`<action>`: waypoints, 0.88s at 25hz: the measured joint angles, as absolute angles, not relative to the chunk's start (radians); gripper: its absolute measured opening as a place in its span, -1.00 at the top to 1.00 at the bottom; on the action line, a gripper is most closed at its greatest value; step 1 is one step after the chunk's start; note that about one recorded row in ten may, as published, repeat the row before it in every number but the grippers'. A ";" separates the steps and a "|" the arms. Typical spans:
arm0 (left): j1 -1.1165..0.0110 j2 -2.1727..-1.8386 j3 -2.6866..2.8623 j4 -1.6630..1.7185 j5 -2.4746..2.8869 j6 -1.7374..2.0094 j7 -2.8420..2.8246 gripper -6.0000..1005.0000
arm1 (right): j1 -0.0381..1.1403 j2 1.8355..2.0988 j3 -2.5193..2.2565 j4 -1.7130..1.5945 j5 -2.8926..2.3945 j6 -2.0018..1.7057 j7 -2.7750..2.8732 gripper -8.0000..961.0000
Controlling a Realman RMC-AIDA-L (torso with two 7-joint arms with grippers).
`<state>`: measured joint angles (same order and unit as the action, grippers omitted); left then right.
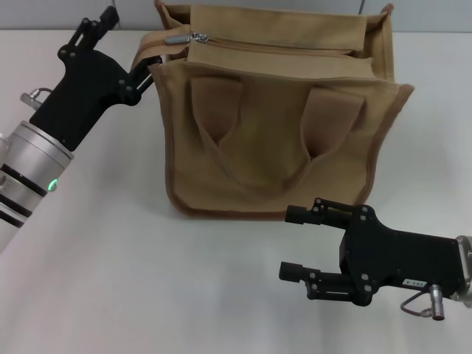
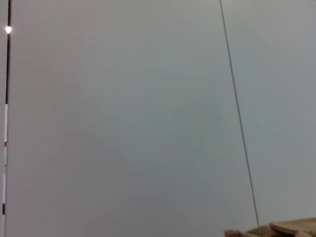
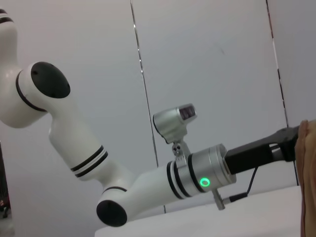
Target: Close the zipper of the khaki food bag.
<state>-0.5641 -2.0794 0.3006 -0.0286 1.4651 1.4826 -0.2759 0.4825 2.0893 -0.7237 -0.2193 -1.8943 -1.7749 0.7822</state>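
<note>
Up at the far left corner of the khaki food bag (image 1: 273, 133), the left gripper (image 1: 151, 63) reaches in beside the bag's top edge, its fingertips just short of the silver slider of the zipper (image 1: 193, 37). Its fingers run into the fabric fold there, but they are open and not clamped on anything. The right gripper (image 1: 295, 243) hangs low over the white worktop (image 1: 110, 280) in front of the bag's lower right corner, apart from it, with its two black fingers spread and nothing between them.

A small white label sits on the right gripper's body, but its print is too small to read.

The bag stands upright near the middle of the worktop, a boxy tan canvas tote with darker brown piping along its edges. Two short flat handles droop over the front panel. The zipper line crosses the top, its slider and grey pull tab at the left end.
</note>
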 joint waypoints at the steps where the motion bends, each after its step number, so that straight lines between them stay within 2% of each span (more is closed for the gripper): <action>1: -0.564 -2.079 0.301 -0.034 1.465 1.482 -0.276 -0.41 | 0.483 2.089 -0.719 -0.219 -1.894 -1.777 0.782 -0.55; 4: -0.563 -2.079 0.303 -0.047 1.470 1.481 -0.275 -0.40 | 0.482 2.089 -0.672 -0.217 -1.894 -1.796 0.794 -0.55; 15: -0.572 -2.079 0.309 -0.053 1.505 1.513 -0.266 0.08 | 0.466 2.080 -0.376 -0.275 -1.893 -1.951 1.094 -0.55; 22: -0.566 -2.080 0.309 -0.054 1.505 1.564 -0.266 0.61 | 0.490 2.079 -0.315 -0.325 -1.882 -2.005 1.298 -0.55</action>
